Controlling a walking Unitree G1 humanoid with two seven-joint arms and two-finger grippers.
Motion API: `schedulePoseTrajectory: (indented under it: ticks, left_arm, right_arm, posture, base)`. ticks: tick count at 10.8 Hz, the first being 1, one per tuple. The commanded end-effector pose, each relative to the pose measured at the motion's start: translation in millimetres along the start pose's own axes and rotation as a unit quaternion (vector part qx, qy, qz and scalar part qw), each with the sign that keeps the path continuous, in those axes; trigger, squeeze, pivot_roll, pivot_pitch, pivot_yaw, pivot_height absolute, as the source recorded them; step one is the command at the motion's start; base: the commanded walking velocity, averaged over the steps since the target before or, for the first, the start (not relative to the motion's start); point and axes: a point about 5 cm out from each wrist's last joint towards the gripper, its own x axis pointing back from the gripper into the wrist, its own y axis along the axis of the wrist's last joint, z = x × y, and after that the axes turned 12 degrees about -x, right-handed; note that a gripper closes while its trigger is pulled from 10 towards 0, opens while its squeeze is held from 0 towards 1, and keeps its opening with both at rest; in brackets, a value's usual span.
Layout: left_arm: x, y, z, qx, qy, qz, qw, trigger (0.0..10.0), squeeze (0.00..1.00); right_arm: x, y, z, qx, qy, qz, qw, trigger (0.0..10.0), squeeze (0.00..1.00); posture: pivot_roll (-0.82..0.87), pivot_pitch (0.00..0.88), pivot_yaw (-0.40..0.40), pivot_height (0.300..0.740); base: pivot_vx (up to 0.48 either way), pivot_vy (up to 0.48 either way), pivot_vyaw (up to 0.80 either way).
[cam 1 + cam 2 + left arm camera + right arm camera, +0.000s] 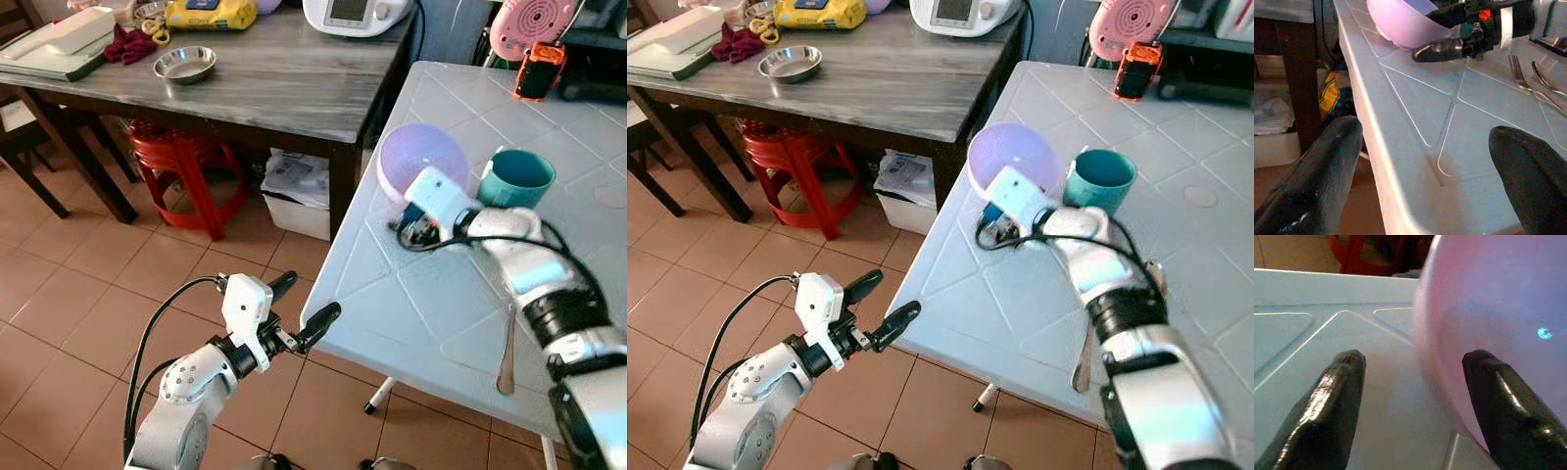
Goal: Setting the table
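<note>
One claw (pixel 1410 406) beside bowl (pixel 423 162) (spread)

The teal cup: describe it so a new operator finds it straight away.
Start at the white plastic table on the robot's right. Near its left edge, just past the right gripper, a lilac bowl and the teal cup stand side by side. The cup is the smaller, straight-walled one, farther from the table's edge.
</note>
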Motion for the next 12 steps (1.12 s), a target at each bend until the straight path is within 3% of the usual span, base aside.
schedulePoseTrajectory:
  ticks: [1,12]
  left_arm:
    - [0.5,3.3,2.3,-0.011,0.004,-0.002,1.000,10.0,0.00]
    - [-3.3,8.0,4.7,-0.045,0.011,-0.016,0.999,10.0,0.00]
  right_arm:
    - [-1.0,2.5,-0.6,0.017,0.000,0.000,1.000,0.0,0.00]
    - [1.2,0.2,-6.1,0.051,-0.004,-0.003,0.999,0.0,0.00]
  posture:
    - [-0.08,0.147,0.073,0.740]
    - [-0.08,0.134,0.070,0.740]
  base:
    - [0.000,0.000,0.00]
    - [0.000,0.000,0.00]
